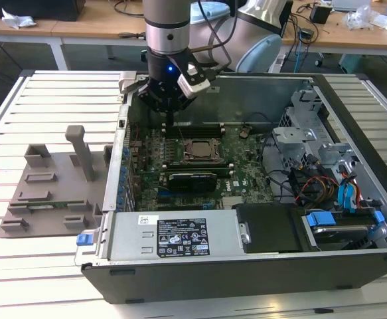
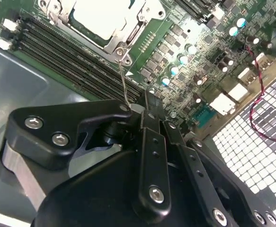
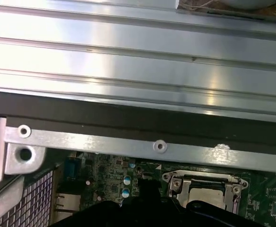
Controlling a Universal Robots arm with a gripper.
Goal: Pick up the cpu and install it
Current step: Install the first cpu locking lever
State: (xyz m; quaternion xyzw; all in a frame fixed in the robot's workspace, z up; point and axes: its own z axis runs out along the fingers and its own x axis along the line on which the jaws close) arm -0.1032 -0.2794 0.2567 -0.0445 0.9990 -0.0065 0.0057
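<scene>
Exterior view: my gripper (image 1: pixel 170 121) hangs inside the open computer case (image 1: pixel 246 269), tips pointing down at the motherboard (image 1: pixel 246 176). The tips sit at about 11 o'clock from the cpu (image 1: pixel 196 149), just beside its socket and not on the chip.

The cpu lies flat in the socket with the metal socket frame (image 1: pixel 180 154) around it. It is not in my grasp. In the second wrist view the cpu (image 2: pixel 100 16) shows a silvery-white top, with the socket frame (image 2: pixel 128 40) overlapping its edge. The first wrist view catches the cpu (image 3: pixel 206 195) and socket frame (image 3: pixel 175 182) past the case wall (image 3: pixel 128 142).

Fingers: my fingers (image 2: pixel 149 118) are drawn together at the tips in the second wrist view. A thin wire socket lever (image 2: pixel 123 78) runs from the frame corner right up to the tips of the gripper (image 2: pixel 145 101). I cannot tell whether the lever is pinched or just touching.

Black memory slots (image 2: pixel 57 47) run beside the socket.

Exterior view, from the socket:
- The power supply (image 1: pixel 173 236) is at 6 o'clock.
- The drive bay with coloured cables (image 1: pixel 326 186) is near 4 o'clock.
- A grey fixture plate (image 1: pixel 54 186) lies at 9 o'clock, outside the case on the slatted table (image 1: pixel 47 100).
</scene>
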